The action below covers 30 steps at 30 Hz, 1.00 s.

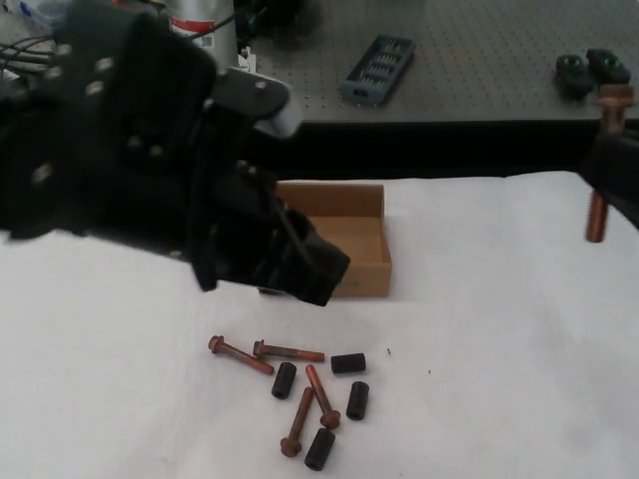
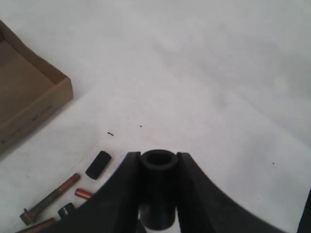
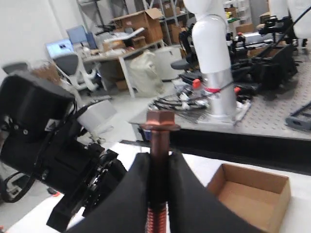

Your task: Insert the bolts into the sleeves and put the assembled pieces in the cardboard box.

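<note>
From above, we see spare bolts (image 1: 289,351) and loose sleeves (image 1: 348,363) lying in front of the cardboard box (image 1: 364,275). Left wrist: our left gripper (image 2: 158,158) clamps a sleeve (image 2: 158,194), bore exposed for mating. Right wrist: right gripper (image 3: 159,156) pinches a bolt (image 3: 159,124), head up, ready to insert, we reckon.

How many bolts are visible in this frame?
5. Four bolts lie loose on the white cloth among the sleeves, nearer than the cardboard box; the fifth bolt stands upright in the right gripper. The left arm may hide more.
</note>
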Available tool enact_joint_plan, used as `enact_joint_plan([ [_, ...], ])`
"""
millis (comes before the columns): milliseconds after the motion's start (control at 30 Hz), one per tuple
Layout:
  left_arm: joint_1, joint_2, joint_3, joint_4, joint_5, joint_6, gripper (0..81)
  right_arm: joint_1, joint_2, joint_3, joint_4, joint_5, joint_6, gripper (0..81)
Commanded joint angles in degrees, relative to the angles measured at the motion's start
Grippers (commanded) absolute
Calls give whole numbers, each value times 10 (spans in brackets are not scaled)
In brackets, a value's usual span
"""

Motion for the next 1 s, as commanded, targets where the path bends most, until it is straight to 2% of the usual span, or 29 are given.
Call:
enact_joint_plan([
  [0, 0, -88, 90, -96, 13, -60, 6, -2, -1, 57, -143, -65, 70, 37],
  [167, -2, -171, 210, -240, 51, -165, 6, -2, 36, 99, -277, -129, 148, 37],
  [367, -15, -242, 335, -448, 67, -265, 6, -2, 126, 104, -415, -222, 214, 37],
  [500, -44, -264, 384, -537, 86, -285, 6, 0, 196, 104, -478, -302, 232, 37],
  [633, -65, -267, 395, -532, 90, -285, 6, 0, 251, 104, -549, -331, 247, 37],
  [767, -76, -267, 395, -533, 141, -254, 6, 0, 265, 103, -589, -346, 252, 37],
  [867, -77, -267, 395, -533, 190, -176, 6, 0, 265, 103, -589, -369, 252, 37],
  [967, -77, -267, 395, -529, 199, -56, 6, 0, 265, 103, -589, -399, 252, 37],
])
